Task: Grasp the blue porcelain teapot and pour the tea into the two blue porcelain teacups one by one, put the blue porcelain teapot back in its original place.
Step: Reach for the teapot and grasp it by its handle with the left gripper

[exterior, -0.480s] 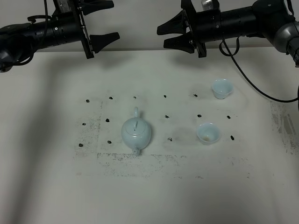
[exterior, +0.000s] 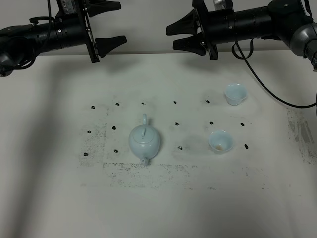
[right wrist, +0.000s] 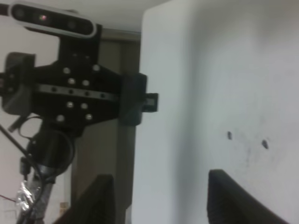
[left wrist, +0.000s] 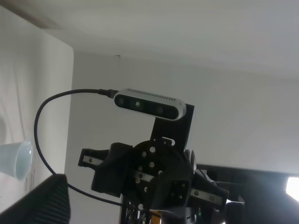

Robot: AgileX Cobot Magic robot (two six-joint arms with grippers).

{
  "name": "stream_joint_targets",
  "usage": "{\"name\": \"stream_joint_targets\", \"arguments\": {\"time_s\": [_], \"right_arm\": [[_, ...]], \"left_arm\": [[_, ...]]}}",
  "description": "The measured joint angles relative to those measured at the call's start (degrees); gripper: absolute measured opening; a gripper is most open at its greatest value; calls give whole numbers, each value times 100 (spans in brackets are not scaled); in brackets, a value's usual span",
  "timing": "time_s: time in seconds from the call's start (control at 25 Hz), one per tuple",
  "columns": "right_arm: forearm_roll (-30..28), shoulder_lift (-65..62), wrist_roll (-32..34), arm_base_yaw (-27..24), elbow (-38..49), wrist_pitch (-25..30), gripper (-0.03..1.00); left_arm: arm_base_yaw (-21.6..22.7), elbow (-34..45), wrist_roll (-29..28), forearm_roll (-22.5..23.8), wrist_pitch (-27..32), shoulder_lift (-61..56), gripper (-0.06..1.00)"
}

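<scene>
With the left jaws spread wide and empty above the far edge, I would lower them squarely onto the handle of the blue porcelain teapot (exterior: 144, 141), which stands left of centre on the surface (exterior: 49, 198), while the right jaws, also parted and empty, hang beyond the two blue porcelain teacups (exterior: 220, 141).

The left arm (exterior: 39, 37) and right arm (exterior: 252, 22) are wearing matte black, smooth housings — a black cable (exterior: 261, 82) is looping off the right, pale screws (right wrist: 70, 88) dotting the left's bracket (right wrist: 100, 77).
</scene>
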Motion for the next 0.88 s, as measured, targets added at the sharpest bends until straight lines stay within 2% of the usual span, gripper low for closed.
{"name": "stream_joint_targets", "arguments": {"time_s": [0.36,0.48,0.64,0.88], "right_arm": [[1,0,-201,-18,0,0,47],[-226,-30,-316,-53,0,0,47],[-1073,-260,-350,-136,0,-5,47],[-2486,-1137,-350,-250,0,8,47]], "left_arm": [[0,0,7,6,0,0,76],[29,0,7,38,0,-33,76],[92,0,7,407,10,-270,76],[104,0,-47,1199,10,-1099,76]]}}
